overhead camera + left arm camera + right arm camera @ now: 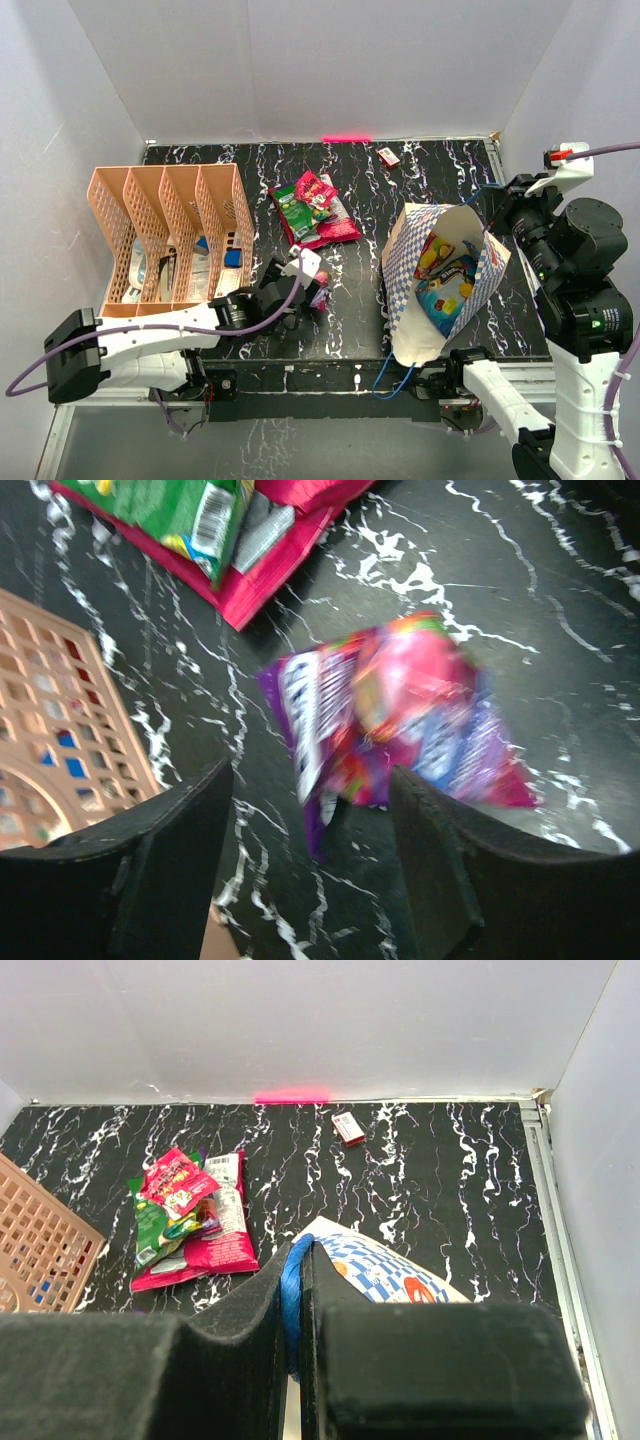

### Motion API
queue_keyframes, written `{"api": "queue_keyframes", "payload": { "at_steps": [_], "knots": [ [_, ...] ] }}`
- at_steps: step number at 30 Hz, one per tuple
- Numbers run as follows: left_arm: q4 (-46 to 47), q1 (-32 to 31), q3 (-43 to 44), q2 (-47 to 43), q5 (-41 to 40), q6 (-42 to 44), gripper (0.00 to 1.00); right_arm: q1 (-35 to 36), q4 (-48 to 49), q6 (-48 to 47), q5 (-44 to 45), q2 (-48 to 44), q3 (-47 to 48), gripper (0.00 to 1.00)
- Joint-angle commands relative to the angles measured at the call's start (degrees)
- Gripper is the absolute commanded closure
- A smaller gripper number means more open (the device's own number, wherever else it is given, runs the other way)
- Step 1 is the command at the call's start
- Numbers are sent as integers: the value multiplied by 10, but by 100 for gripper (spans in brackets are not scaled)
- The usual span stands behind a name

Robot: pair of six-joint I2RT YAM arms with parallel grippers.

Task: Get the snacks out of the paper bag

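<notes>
Top external view: paper bag (420,330) stands on the right half of the black marbled table (350,320). Its mouth is open upward, chequered outside, white lining showing. Several snacks (446,276) are inside it, yellow, blue and red wrappers. More packets (312,208) sit in a loose pile at table centre, toward the back: red, green, pink, overlapping one another. Peach lattice organizer (170,232) stands far left. Small red-and-white box (388,156) sits near the back edge, well apart from everything.

Left gripper (303,270) is low over the table, between the organizer and the bag and just in front of the pile. Left wrist view: its two dark fingers (150,865) are spread apart, gripping nothing. A purple-and-pink packet (390,715) sits between and just beyond the tips. It is blurred, so I cannot tell whether it rests flat on the table. The pile's red and green wrappers are at the top of that view, the organizer at the left edge.

Right gripper (497,205) is at the bag's far rim. Right wrist view: pads pressed together on the thin blue cord handle (291,1305). The bag's chequered rim is just beyond the fingers.
</notes>
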Motion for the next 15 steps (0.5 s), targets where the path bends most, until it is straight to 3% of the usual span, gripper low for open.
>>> {"api": "queue_keyframes", "payload": {
  "at_steps": [1, 7, 15],
  "knots": [
    [-86, 0, -5, -62, 56, -143, 34, 0, 76, -2, -1, -4, 15, 92],
    [-128, 0, 45, -133, 115, -130, 21, 1, 77, -19, 1, -4, 10, 92],
    [-34, 0, 115, -124, 212, -113, 16, 3, 60, -104, -67, -74, -26, 92]
  ]
}}
